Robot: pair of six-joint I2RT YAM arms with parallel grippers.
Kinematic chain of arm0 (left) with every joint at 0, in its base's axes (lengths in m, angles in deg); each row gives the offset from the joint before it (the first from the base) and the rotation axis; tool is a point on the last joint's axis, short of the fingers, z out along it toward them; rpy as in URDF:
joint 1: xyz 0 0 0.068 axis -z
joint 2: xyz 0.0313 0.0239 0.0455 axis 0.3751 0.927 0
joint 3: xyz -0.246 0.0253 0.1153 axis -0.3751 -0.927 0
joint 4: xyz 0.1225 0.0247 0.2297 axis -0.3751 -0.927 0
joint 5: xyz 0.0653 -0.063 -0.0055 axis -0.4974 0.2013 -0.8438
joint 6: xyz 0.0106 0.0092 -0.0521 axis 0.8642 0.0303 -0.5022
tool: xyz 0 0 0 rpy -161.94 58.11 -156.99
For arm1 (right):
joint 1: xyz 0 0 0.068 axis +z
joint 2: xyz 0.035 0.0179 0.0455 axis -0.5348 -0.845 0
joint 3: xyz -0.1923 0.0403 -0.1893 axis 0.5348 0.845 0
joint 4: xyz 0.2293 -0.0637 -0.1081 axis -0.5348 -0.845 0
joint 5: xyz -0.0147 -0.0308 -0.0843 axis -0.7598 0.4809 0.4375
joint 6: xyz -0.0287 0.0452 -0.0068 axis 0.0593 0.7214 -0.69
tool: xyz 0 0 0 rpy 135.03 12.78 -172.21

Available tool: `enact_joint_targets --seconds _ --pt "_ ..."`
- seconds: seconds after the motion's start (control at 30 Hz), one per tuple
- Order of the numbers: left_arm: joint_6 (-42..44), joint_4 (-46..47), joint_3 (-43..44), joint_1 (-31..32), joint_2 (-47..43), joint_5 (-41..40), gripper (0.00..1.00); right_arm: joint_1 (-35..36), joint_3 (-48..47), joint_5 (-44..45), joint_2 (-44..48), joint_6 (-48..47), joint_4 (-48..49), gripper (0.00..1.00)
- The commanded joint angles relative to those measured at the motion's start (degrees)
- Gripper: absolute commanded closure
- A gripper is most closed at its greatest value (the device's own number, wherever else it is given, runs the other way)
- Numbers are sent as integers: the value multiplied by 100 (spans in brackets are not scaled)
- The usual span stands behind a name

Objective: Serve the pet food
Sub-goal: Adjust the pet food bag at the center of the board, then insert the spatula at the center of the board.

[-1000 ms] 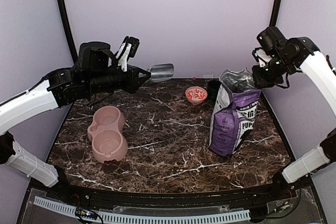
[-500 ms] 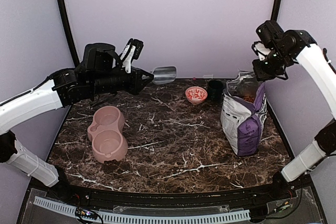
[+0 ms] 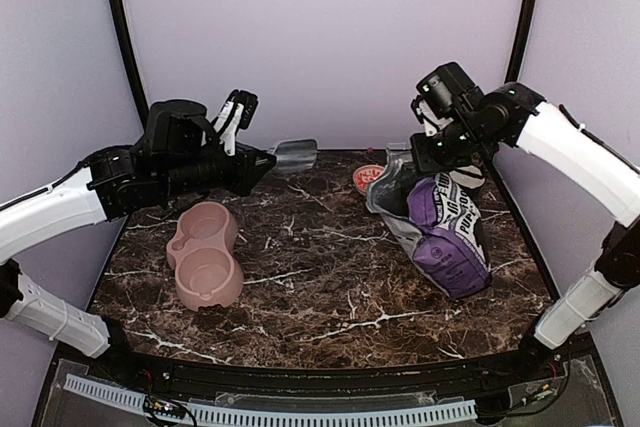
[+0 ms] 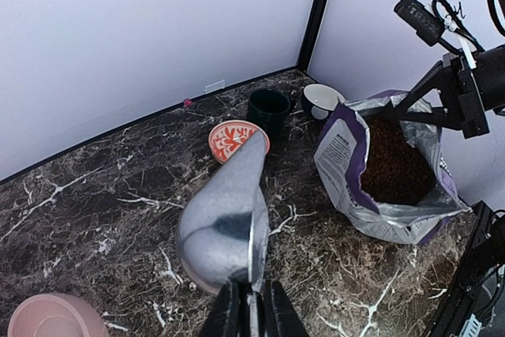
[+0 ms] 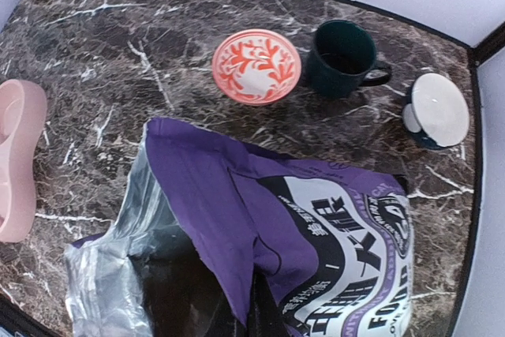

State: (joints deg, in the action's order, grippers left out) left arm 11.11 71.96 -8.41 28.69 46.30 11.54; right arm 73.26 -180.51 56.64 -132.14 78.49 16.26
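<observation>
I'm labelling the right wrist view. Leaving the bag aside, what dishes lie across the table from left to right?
pink double bowl → red patterned bowl → dark green mug → white-lined bowl

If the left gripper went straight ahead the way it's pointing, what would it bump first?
Probably the red patterned bowl, met by the scoop that the left gripper holds; the dark mug sits just behind. Height is hard to judge.

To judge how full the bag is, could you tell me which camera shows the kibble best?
The left wrist view: the kibble lies exposed in the bag's open mouth. The other views show only the bag, no kibble.
</observation>
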Motion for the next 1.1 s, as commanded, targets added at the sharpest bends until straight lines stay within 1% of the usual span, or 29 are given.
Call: enact_joint_targets --seconds 0.0,0.3,0.57,0.67,0.83,0.97,1.07 --pt "65 86 -259 -9 -433 -210 100 528 10 -253 -394 589 668 100" --pt "-69 -187 -736 -9 -946 -416 100 1199 -302 -434 -1528 741 917 100" --pt "-352 -606 -1011 -10 -1283 -267 100 1351 -405 -545 -1923 703 1046 100" --pt "-503 -827 -1059 -12 -1299 149 100 1393 -209 -590 -1917 693 1121 100" --pt "-872 -996 -1149 -11 -1038 1087 100 1637 650 -892 -1663 677 1706 100" --pt "-1128 -763 -1377 -9 -809 1917 100 1750 1408 -1013 -1469 863 2147 100" --pt "-1253 -520 -1619 -9 -738 2422 100 1761 1703 -1153 -1445 933 2412 100"
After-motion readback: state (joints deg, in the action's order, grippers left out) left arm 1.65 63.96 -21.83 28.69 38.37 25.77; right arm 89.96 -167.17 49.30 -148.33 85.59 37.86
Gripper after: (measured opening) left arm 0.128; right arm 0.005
